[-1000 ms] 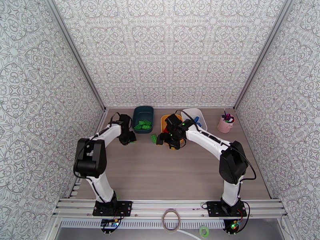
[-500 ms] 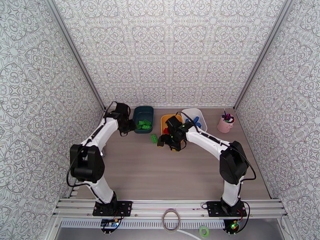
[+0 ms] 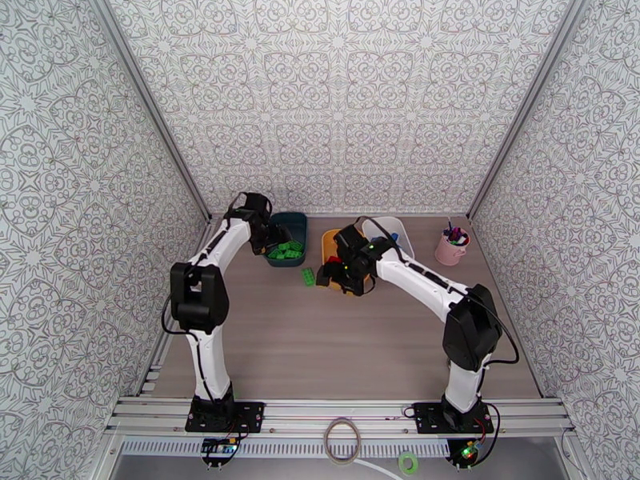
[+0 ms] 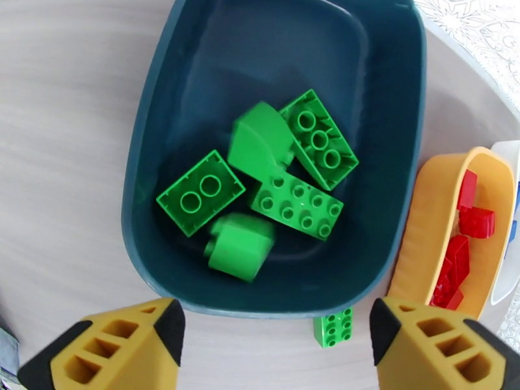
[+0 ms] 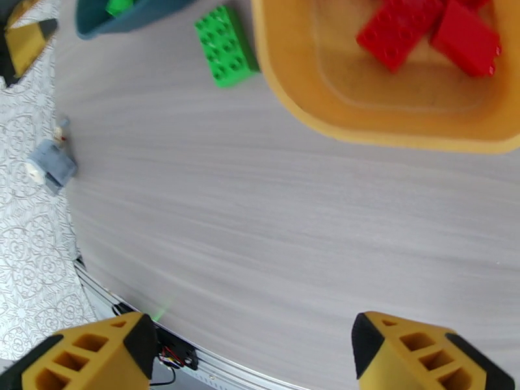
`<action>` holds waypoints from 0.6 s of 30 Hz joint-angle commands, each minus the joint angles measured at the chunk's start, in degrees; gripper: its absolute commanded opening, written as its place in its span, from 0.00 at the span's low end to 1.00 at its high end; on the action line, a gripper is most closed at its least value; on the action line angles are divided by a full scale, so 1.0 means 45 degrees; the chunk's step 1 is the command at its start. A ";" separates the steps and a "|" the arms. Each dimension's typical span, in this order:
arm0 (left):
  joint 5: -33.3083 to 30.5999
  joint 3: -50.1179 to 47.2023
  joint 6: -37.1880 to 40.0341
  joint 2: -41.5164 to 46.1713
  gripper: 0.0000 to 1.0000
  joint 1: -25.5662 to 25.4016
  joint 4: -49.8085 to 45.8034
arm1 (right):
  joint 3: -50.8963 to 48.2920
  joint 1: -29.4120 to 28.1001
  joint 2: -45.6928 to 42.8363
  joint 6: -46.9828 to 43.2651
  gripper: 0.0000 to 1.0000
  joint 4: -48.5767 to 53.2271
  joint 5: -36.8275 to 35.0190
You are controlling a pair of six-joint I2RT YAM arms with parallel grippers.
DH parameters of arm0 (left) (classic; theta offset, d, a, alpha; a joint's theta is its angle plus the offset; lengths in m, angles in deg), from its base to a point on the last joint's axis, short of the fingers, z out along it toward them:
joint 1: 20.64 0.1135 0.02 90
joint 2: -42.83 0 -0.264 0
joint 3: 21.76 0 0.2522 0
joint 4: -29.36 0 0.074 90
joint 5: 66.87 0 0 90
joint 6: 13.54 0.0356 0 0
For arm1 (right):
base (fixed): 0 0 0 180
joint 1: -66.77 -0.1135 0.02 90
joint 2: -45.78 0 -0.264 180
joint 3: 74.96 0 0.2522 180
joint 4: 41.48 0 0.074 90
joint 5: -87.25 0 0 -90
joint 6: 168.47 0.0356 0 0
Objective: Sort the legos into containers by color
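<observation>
Depositing green legos (image 4: 297,204) into the teal tub (image 4: 140,190) is judged the step in hand. The left pincer (image 4: 276,349) hangs above that tub's near rim, jaws apart and empty. Two pieces inside are blurred, as if tumbling.

The right pincer (image 5: 253,359) hovers over the bare counter (image 5: 260,209) near the yellow tub (image 5: 286,92), jaws likewise apart, gripping nothing.

Count:
- Tubs: three, set side by side as teal, yellow and white tub (image 3: 398,232).
- Green in teal tub: five.
- Green outside: one loose green brick (image 5: 226,45), on the counter between the teal and yellow tubs, just beside the yellow rim.
- Red bricks (image 5: 396,27) in yellow tub: at least three; exact number cannot be told.
- Blue: at least two bits of blue in the white tub; not countable.

Next move, as judged: collect the loose green brick. Jaws must straddle it without catching the yellow wall, then carry it over the teal tub.
</observation>
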 commanded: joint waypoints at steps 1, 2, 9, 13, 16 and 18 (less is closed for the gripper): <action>0.0135 -0.0503 -0.0138 0.1333 0.81 0.0128 -0.0004 | 0.0855 0.0020 0.0430 -0.0353 0.83 0.0527 -0.0278; 0.0127 -0.1003 -0.0273 0.1703 0.81 0.0221 0.0157 | 0.1115 0.0001 0.0644 -0.0435 0.82 0.0655 -0.0272; 0.0495 -0.5299 -0.1347 0.5359 0.90 0.1012 0.1220 | 0.5002 -0.0428 0.3260 -0.1205 0.77 0.2490 -0.0429; 0.0898 -0.7512 -0.1701 0.7195 0.96 0.1350 0.1243 | 0.8737 -0.0768 0.5568 -0.1745 0.74 0.4277 -0.0875; 0.1029 -0.8934 -0.2112 0.8350 0.99 0.1608 0.1260 | 1.1306 -0.0932 0.7196 -0.1976 0.69 0.5348 -0.1297; 0.1484 -0.9735 -0.2421 0.8950 0.99 0.1653 0.1232 | 1.2156 -0.1015 0.7888 -0.2091 0.66 0.5450 -0.1559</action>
